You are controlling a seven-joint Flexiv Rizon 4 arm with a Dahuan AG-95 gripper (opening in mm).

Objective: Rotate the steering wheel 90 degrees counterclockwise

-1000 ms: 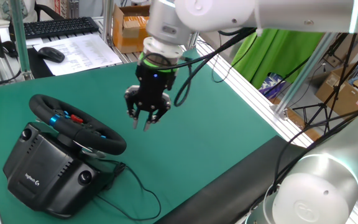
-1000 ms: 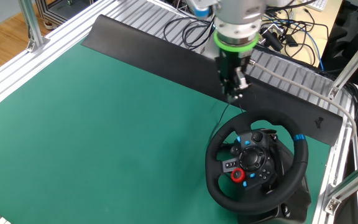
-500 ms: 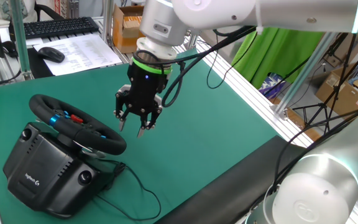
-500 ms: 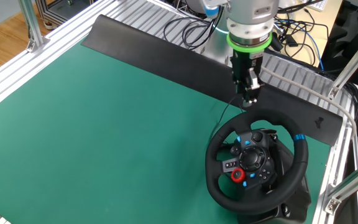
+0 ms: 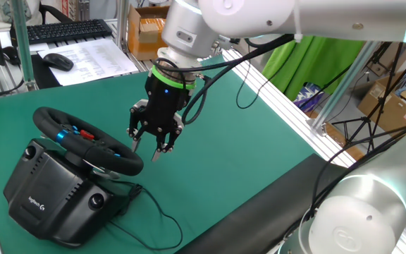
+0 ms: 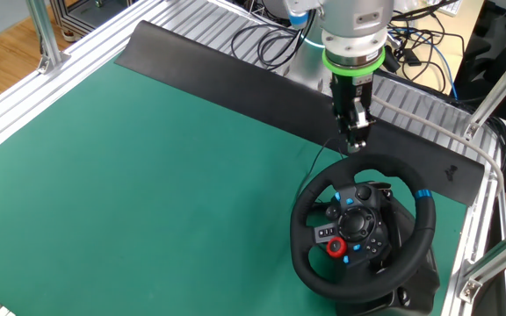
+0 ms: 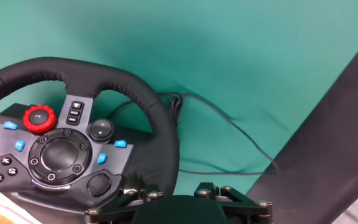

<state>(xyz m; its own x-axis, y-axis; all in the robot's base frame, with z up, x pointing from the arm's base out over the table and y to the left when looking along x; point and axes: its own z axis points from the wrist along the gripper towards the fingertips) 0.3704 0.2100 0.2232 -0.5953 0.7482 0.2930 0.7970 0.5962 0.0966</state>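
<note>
The steering wheel [image 5: 83, 141] sits on its boxy black base [image 5: 51, 194] at the near left corner of the green surface [image 5: 238, 155]. The rim is tilted toward the open middle of the mat, prob. so that an arm coming from above can reach it. In the other fixed view the rim [image 6: 363, 228] faces the camera, with the red knob [image 6: 336, 247] low on the hub and a blue mark [image 6: 423, 195] on the right side. A thin black cable [image 5: 157, 212] runs from the base across the mat, so the unit is plugged in and not meant to be moved.

The hand [image 5: 151, 146] hangs just beside the far-right part of the rim and touches nothing. Its fingers [image 5: 158, 149] point steeply down and stand partly spread, w/ nothing between them. In the hand view the wheel [image 7: 73, 137] fills the lower left, so the camera looks down past the rim edge to the mat. The wrist w/ the green ring [image 6: 353, 61] is nearly vertical above the top of the rim.

My judgement: this is the approach step, the hand lining up to take the rim; the turn is not yet begun.
</note>
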